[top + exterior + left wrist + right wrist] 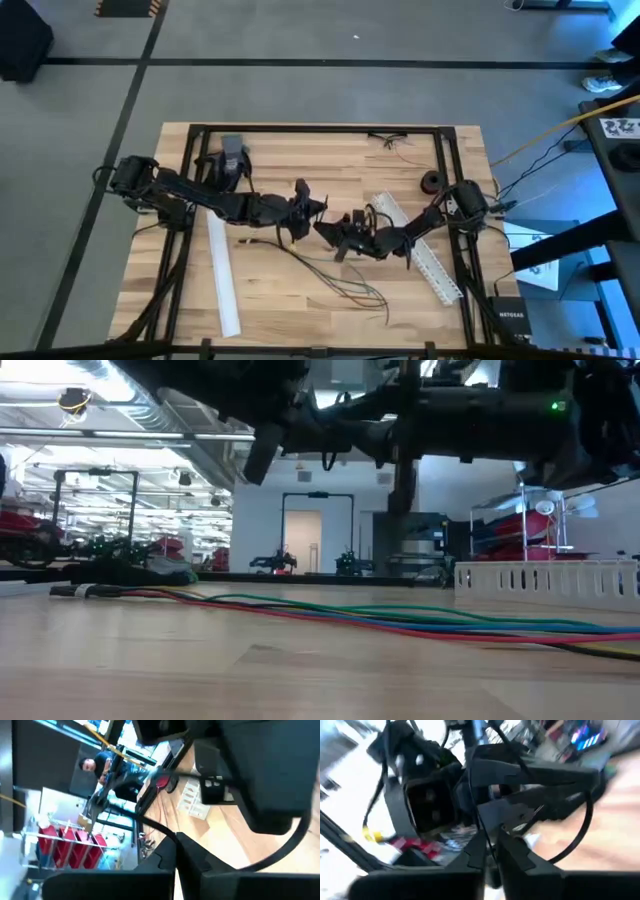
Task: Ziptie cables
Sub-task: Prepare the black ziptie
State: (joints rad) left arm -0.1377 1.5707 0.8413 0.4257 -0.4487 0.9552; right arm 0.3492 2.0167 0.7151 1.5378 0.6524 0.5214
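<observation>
I hold both grippers, left (318, 208) and right (325, 228), nose to nose mid-table, each clenched on a thin black strand, likely the ziptie (489, 832), with the cables (340, 272) lying just below them.

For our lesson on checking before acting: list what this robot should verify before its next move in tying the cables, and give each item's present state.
1. Cables lie on the table: ok.
2. Both grippers raised above the cables: ok, low view shows them lying free.
3. Left gripper and right gripper close together mid-table: ok.
4. Ziptie held: likely ok.
5. Ziptie looped around the cables: not ok.
6. White strips apart from the grippers: ok.
</observation>
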